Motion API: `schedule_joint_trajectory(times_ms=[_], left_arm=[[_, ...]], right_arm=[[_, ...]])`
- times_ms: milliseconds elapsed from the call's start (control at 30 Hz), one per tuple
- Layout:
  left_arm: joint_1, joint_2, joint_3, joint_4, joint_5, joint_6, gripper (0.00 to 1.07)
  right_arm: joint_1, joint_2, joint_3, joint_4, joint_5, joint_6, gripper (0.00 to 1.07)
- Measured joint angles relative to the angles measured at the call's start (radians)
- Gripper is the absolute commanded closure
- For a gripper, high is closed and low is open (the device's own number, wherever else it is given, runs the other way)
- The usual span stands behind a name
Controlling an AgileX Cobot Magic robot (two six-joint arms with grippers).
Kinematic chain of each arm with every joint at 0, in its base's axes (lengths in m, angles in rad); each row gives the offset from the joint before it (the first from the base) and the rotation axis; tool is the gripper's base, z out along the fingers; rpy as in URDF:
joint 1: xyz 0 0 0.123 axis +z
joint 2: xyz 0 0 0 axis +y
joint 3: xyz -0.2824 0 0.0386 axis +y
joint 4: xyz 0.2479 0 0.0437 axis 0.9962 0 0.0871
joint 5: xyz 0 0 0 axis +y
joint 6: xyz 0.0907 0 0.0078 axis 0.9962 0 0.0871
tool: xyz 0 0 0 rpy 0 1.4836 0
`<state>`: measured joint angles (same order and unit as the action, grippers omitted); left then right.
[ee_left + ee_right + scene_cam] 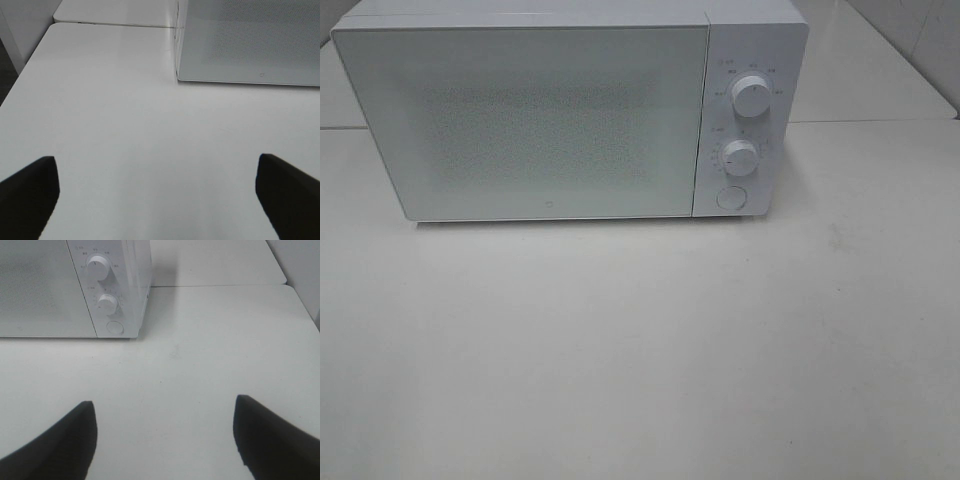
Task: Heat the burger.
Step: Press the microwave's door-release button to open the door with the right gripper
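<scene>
The left pincer (pixel 156 167) hangs above the table (pixel 115 115) with its jaws spread as wide as they go. Its two dark fingers (pixel 30 195) sit at opposite edges of the left wrist view, with only bare tabletop between them. It grasps nothing and touches nothing.

The right pincer (pixel 164 402) is also released, though its jaws stand somewhat less wide. Its fingers (pixel 270 440) are apart over the white table, and nothing lies between them or against them.

A white microwave (pixel 540 110) stands at the far side of the table, well apart from both pincers. Its door (pixel 520 120) is closed flush with the body. The door panel is frosted and speckled, so what is inside cannot be made out. To the right of the door, the control strip carries an upper dial (pixel 750 97), a lower dial (pixel 741 158) and a round button (pixel 731 198) beneath them.

The burger shows in none of the three views, so where it is cannot be told.
</scene>
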<state>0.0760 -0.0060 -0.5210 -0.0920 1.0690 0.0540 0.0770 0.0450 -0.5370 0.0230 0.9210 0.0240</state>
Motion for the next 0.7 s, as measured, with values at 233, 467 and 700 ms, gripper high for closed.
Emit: schedule_joint_trajectory(times_ms=[233,467,700], left_arm=[[0.0,0.0,0.0,0.0,0.0,0.0,0.07],[0.0,0.0,0.0,0.0,0.0,0.0,0.07],[0.0,0.0,0.0,0.0,0.0,0.0,0.07]], right_arm=[[0.0,0.104,0.0,0.0,-0.141,0.0,0.31],[0.0,0.272,0.0,0.0,-0.328,0.0,0.31],[0.0,0.416,0.0,0.0,-0.464,0.0,0.31]])
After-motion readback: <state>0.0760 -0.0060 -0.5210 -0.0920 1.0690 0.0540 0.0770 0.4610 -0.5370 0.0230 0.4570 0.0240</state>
